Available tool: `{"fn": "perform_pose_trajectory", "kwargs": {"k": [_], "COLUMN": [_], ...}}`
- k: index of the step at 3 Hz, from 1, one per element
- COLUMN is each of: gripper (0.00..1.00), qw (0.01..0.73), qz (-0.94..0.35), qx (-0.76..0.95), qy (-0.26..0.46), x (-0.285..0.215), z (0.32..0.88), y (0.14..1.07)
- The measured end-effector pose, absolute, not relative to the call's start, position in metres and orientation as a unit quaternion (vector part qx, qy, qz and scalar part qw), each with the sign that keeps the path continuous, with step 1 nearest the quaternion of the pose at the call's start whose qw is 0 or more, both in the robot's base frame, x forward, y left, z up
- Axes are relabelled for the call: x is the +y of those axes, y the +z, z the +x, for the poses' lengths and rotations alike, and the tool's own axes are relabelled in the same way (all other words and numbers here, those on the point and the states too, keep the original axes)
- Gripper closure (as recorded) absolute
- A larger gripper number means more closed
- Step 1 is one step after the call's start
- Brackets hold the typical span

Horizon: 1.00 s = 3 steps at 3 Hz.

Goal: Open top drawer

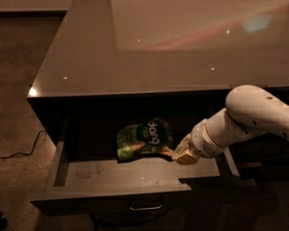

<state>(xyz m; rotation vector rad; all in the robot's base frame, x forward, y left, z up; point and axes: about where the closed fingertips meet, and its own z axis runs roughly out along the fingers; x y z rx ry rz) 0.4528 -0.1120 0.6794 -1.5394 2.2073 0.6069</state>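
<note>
The top drawer (111, 192) stands pulled out under the counter top, its light grey floor (135, 170) showing. Its dark front faces me at the bottom, with the small metal pull handle (145, 207) at its centre. A green snack bag (143, 138) lies inside toward the back. My gripper (182, 154) sits over the right part of the drawer, just right of the bag, on the end of the white arm (250, 119) that comes in from the right.
The glossy grey counter top (173, 37) fills the upper view. Brown floor lies to the left, with a dark cable (19, 150) on it. A second dark drawer front (265, 162) sits to the right, behind the arm.
</note>
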Motion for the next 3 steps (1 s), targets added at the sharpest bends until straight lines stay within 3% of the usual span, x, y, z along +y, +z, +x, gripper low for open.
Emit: {"fn": "perform_pose_trajectory", "kwargs": {"k": [1,3], "gripper": [1.0,1.0], "qw": [0.18,0.158], "qz": [-0.554,-0.569], "qx": [0.781,0.769], "qy": [0.226,0.245], "x": [-0.103,-0.087], "z": [0.447,0.428], "y": [0.662,0.642]}}
